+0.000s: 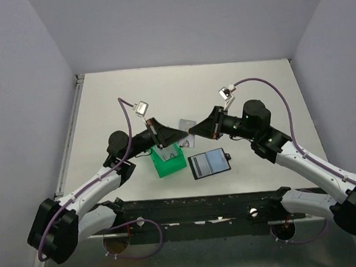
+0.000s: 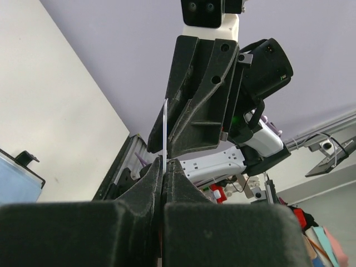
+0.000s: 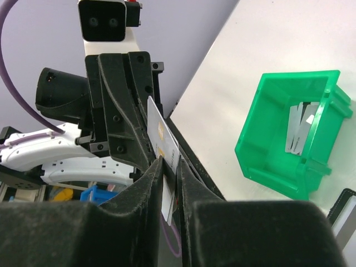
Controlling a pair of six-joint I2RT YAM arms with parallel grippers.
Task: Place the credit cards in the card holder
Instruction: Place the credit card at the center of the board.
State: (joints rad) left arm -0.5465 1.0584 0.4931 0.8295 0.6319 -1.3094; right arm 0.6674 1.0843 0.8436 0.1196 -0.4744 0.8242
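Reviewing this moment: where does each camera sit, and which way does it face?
Top: above and behind the bases, looking down on the table; both arms show, with the left hand and right hand meeting at a card.
Left wrist: on the left arm, facing the right hand; its own fingers are at the bottom.
Right wrist: on the right arm, facing the left hand, with the bin beyond; its own fingers are at the bottom.
Shared: both wrist views show the card and the opposite hand.
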